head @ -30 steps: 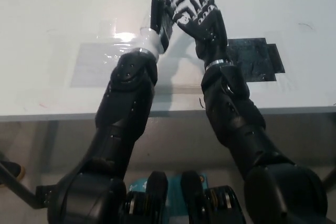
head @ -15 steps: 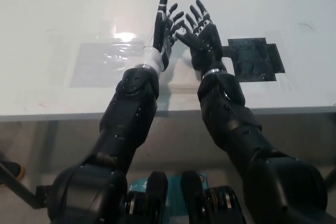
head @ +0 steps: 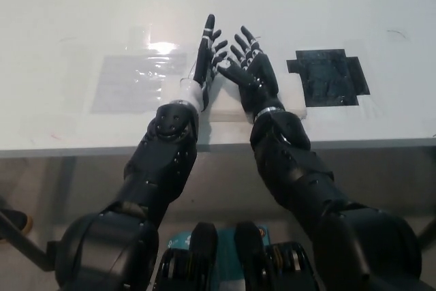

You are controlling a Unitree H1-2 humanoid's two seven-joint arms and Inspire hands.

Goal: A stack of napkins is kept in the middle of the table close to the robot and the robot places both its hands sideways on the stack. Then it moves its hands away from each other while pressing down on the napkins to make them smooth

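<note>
A white stack of napkins (head: 228,108) lies flat near the table's front edge, in the middle. My left hand (head: 204,63) stands edge-on over the stack's left part, with its fingers straight and pointing away from me. Beside it, my right hand (head: 252,76) is over the stack's right part, palm turned toward the left hand and fingers spread. The fingertips of the two hands nearly meet above the stack. Both hands are open and hold nothing. Whether they press on the napkins cannot be told. The hands and forearms hide much of the stack.
A black patch (head: 330,76) is stuck on the white table (head: 381,5) just right of the napkins. A shiny clear sheet (head: 129,83) lies to the left. The table's front edge (head: 82,148) runs below my forearms.
Both hands have come down and back toward me, from raised over the table's middle to low over the napkin stack. They have stayed close together.
</note>
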